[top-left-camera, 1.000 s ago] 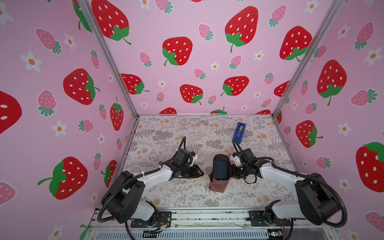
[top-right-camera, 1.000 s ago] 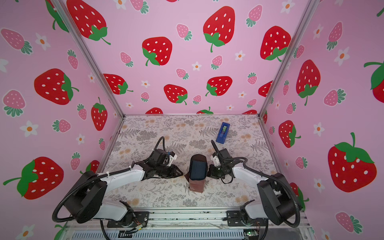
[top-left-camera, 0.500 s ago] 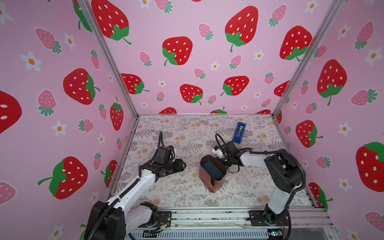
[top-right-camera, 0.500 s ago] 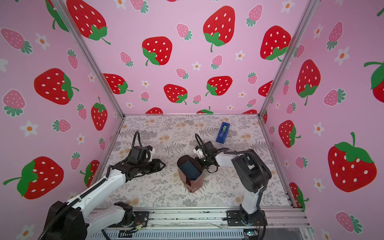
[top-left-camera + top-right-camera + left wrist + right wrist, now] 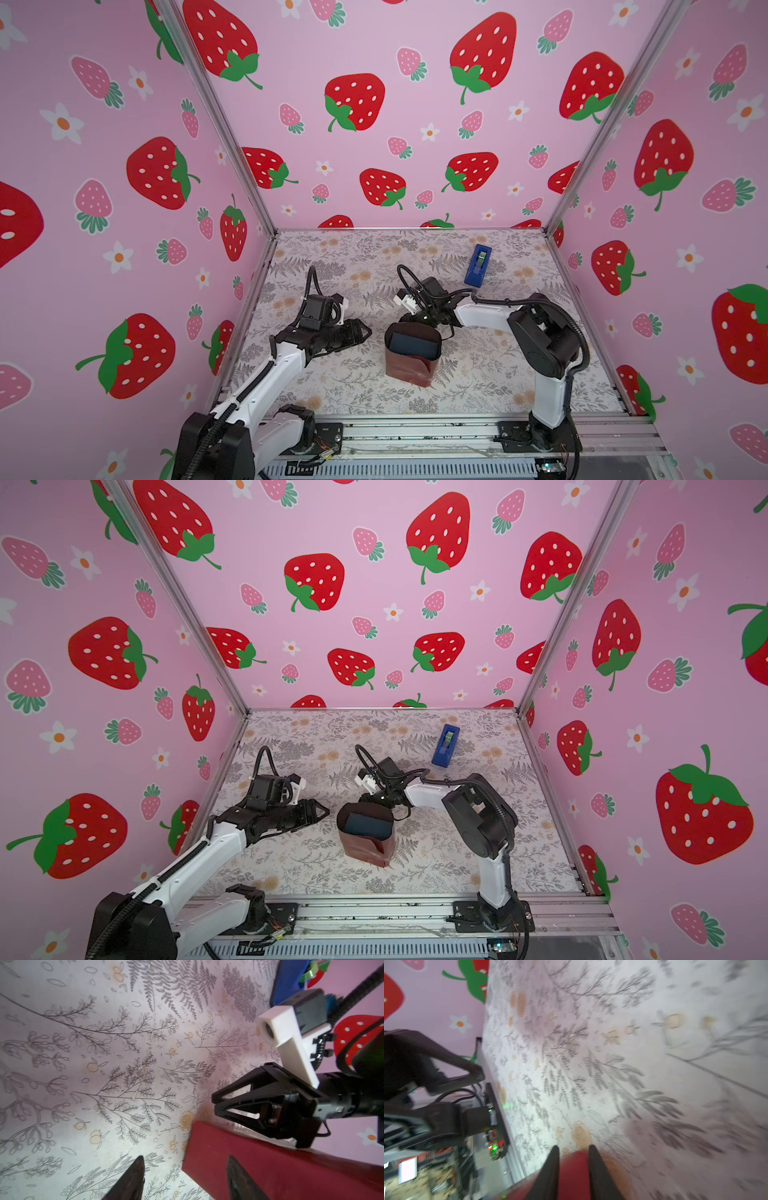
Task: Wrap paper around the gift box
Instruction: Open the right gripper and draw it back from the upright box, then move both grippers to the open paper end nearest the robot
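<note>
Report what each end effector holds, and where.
Left end effector: nothing. Right end effector: astride the paper's upper edge; a grip cannot be confirmed.

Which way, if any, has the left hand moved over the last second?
Yes. In a top view the left hand has drawn back leftward, farther from the fixed bright blue plastic tape dispenser, toward the left wall.

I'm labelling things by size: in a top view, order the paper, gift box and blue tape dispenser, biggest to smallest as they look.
1. The paper: largest.
2 and 3. The gift box, only partly showing inside the paper, and the tape dispenser, farther from the camera, look about equal, so I won't rank them.
</note>
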`<control>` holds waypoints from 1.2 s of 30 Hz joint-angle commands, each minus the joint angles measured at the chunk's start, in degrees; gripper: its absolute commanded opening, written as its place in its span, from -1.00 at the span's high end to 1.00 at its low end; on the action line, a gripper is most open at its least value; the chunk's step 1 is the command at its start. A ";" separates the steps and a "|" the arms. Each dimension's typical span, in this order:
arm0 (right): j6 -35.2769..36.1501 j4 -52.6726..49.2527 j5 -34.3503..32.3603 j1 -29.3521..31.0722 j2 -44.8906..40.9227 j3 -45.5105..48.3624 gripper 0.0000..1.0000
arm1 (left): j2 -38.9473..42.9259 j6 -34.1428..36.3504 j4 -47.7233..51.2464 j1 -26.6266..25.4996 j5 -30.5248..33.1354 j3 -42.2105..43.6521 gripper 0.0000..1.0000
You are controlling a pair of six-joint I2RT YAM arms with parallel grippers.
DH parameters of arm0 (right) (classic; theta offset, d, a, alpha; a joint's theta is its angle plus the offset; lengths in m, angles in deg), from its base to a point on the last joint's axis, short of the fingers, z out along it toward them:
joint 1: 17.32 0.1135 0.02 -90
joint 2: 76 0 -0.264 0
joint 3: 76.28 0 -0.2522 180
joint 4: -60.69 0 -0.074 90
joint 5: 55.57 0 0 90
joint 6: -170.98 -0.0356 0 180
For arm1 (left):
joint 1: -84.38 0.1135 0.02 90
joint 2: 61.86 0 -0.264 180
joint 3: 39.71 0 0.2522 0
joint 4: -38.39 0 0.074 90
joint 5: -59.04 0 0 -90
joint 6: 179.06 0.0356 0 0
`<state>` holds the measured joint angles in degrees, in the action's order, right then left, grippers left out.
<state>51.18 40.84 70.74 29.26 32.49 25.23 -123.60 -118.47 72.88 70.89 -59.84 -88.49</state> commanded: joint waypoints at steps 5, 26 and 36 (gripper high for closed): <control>2.43 -4.71 -20.44 -1.98 -19.62 7.43 -0.35 | 1.08 1.42 -5.49 -0.21 -4.71 1.44 -0.40; 6.24 11.42 -14.54 -3.48 -70.43 36.89 -0.99 | 19.81 3.30 -21.59 -5.26 -5.38 8.22 -0.80; 6.68 23.91 -22.07 10.36 -74.72 53.15 -0.99 | 33.61 14.88 -26.07 -19.01 5.97 16.76 -0.76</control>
<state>56.28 58.59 52.45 37.29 -43.33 76.85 -90.40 -107.19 48.75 53.79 -59.17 -73.72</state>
